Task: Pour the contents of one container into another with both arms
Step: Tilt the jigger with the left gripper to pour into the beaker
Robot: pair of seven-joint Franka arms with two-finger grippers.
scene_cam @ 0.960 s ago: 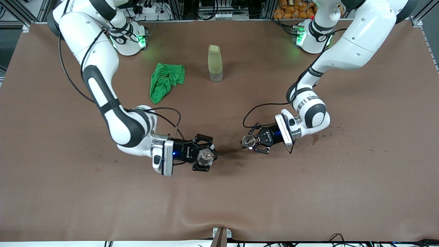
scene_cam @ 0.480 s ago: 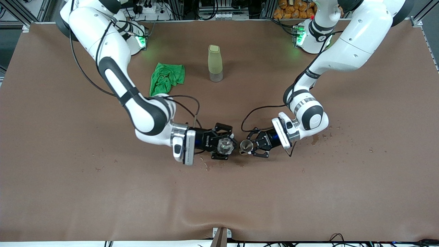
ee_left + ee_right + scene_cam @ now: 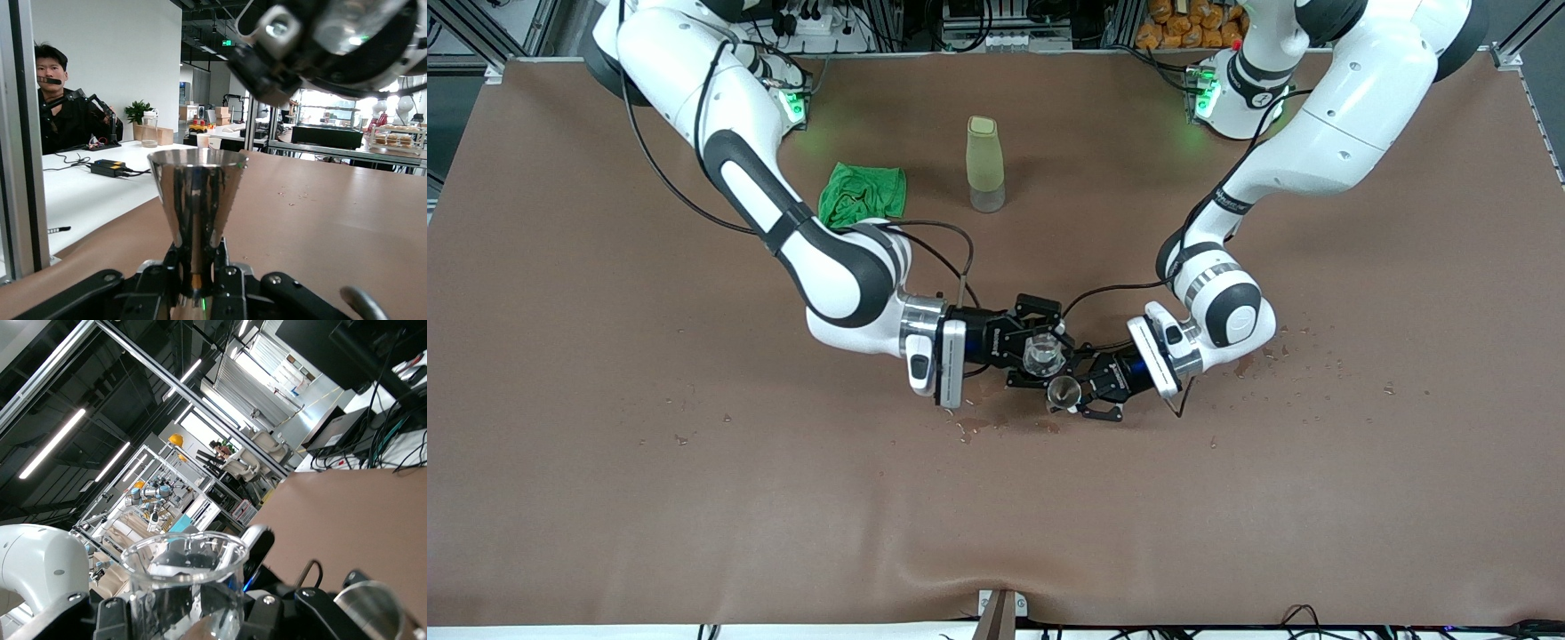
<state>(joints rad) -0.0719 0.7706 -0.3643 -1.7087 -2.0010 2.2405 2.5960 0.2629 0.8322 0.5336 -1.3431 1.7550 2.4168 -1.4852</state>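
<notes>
My right gripper [image 3: 1039, 356] is shut on a clear glass beaker [image 3: 1040, 356] over the middle of the table. Its rim [image 3: 183, 557] shows low in the right wrist view, gripped low between the fingers [image 3: 113, 620]. My left gripper [image 3: 1076, 389] is shut on the narrow waist of a shiny metal jigger [image 3: 1064, 389], which stands upright in the left wrist view [image 3: 197, 200]. The beaker hangs higher than the jigger and right beside it. From below, the right gripper [image 3: 333, 40] looms over the jigger's rim. The jigger's mouth [image 3: 373, 607] shows next to the beaker.
A pale yellow-green bottle [image 3: 984, 164] stands between the arms' bases, with a crumpled green cloth [image 3: 863, 200] beside it toward the right arm's end. Wet stains [image 3: 996, 413] mark the brown mat under the grippers, and droplets [image 3: 1272, 351] lie toward the left arm's end.
My right arm has carried the beaker toward the left arm's end until it hangs beside the jigger. My left gripper has shifted slightly away from the arms' bases with the jigger.
</notes>
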